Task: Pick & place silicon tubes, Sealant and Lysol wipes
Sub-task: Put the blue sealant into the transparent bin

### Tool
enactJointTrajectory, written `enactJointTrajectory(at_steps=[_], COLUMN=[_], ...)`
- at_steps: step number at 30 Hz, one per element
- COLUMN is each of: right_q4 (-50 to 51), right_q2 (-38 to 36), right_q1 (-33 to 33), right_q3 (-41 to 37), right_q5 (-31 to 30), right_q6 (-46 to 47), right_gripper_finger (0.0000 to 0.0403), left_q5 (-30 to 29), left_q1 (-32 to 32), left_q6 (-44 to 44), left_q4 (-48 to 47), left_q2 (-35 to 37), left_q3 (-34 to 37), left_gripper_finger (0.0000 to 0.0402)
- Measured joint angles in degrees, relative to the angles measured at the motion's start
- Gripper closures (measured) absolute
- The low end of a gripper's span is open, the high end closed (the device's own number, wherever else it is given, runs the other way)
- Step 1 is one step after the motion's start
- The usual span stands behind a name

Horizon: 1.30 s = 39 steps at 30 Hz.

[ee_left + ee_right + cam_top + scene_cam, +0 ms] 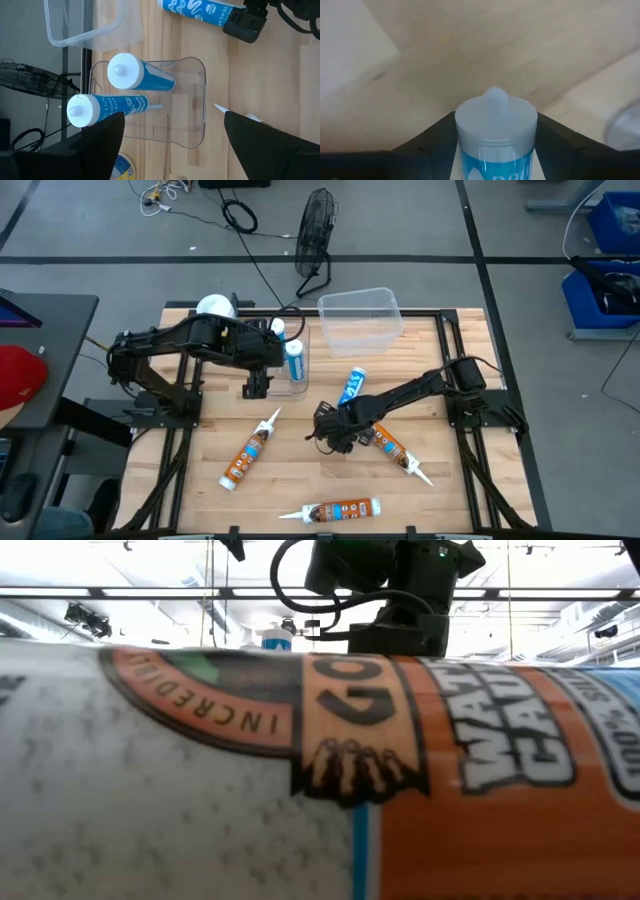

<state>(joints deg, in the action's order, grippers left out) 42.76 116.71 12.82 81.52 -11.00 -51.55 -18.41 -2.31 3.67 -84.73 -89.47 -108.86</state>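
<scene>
My right gripper [335, 425] is at the table's middle, at the near end of a blue-and-white tube [352, 387] that points toward the far edge. My left gripper [258, 385] is open and empty beside a small clear bin [300, 375]; it also shows in the left wrist view [172, 145]. Two blue-and-white tubes [142, 77] [107, 107] stand in that bin [197, 100]. The Lysol wipes [215, 307], with their white lid, stand at the far left behind the left arm. Three orange tubes [250, 452] [392, 448] [340, 510] lie on the table's near half. My right gripper has the blue-and-white tube between its two fingers [432, 137], which lie against the sides of the tube just behind its white capped end [496, 117]. The tube lies crosswise to the fingers, cap pointing out to one side. I cannot tell whether it is clear of the table.
A larger clear bin [360, 315] stands at the table's far edge, right of the small one. An orange tube [400, 770] lies right in front of the low camera and fills that view. A fan [315, 235] stands on the floor beyond the table.
</scene>
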Motion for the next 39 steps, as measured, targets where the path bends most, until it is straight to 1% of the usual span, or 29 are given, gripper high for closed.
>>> enactJointTrajectory(at_steps=[3,6,12,18,22,26,33,39], right_q4=[0.28,0.21,1.43,6.37,11.52,15.22,21.5,27.37], right_q2=[0.0,0.0,0.0,0.0,0.0,-0.02,-0.09,-0.09], right_q1=[0.54,1.23,2.48,3.97,5.3,6.44,7.23,7.1], right_q3=[0.17,1.13,5.92,13.81,20.48,26.96,36.64,44.08], right_q5=[-2.75,-3.15,-5.78,-7.4,-9.37,-9.53,-9.42,-9.11], right_q6=[0.11,0.38,6.47,12.48,19.15,26.99,37.89,44.23], right_gripper_finger=[0.0179,0.0187,0.019,0.019,0.019,0.019,0.019,0.0192], left_q5=[0.0,0.0,0.0,0.0,0.0,0.0,0.01,0.57], left_q1=[0.0,0.0,0.0,0.0,0.0,0.0,0.0,-0.2], left_q6=[-0.01,0.01,0.01,0.01,-0.01,-0.12,-0.47,-1.59], left_q4=[0.0,0.0,0.0,-0.3,-1.48,-2.33,-2.78,-4.36], left_q2=[0.01,0.02,0.01,0.02,0.02,0.01,0.01,0.02], left_q3=[0.0,0.0,0.0,0.0,0.0,0.0,0.0,0.0], left_gripper_finger=[0.0053,0.0053,0.0053,0.0053,0.0053,0.0053,0.0053,0.0053])
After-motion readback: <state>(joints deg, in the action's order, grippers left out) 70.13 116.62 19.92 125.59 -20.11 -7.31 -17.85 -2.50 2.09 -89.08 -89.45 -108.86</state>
